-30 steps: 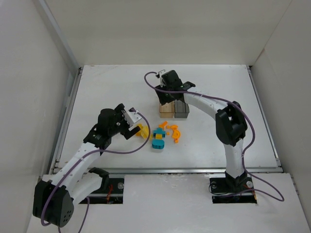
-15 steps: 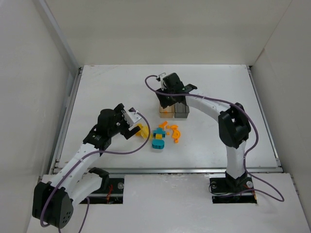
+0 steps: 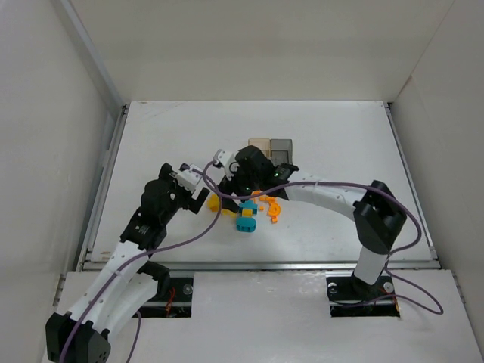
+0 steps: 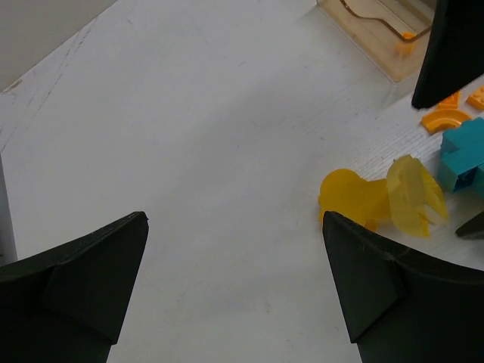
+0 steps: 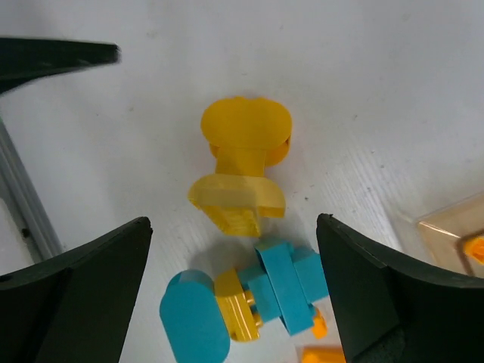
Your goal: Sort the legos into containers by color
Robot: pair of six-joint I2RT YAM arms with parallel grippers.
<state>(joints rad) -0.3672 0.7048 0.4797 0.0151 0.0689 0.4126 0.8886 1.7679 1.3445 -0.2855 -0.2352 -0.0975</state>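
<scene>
The legos lie in a loose group mid-table: a yellow piece (image 3: 215,203), a teal-and-yellow cluster (image 3: 246,216) and orange curved pieces (image 3: 269,206). The amber bin (image 3: 260,144) and grey bin (image 3: 282,145) stand just behind them. My left gripper (image 3: 200,197) is open and empty, left of the yellow piece (image 4: 376,198), with bare table between its jaws (image 4: 234,221). My right gripper (image 3: 237,190) is open, hovering over the legos. Its view shows the yellow piece (image 5: 242,162) ahead and the teal cluster (image 5: 253,302) between its jaws (image 5: 234,223). The amber bin (image 4: 378,34) holds an orange piece.
The two grippers are close together. My right gripper's finger (image 4: 454,49) shows in the left wrist view, and a left fingertip (image 5: 57,57) shows in the right wrist view. White walls enclose the table (image 3: 340,136) at left, back and right.
My right arm has swung from above the bins toward the near left and now hovers over the legos. My left gripper has drawn back a little to the left.
</scene>
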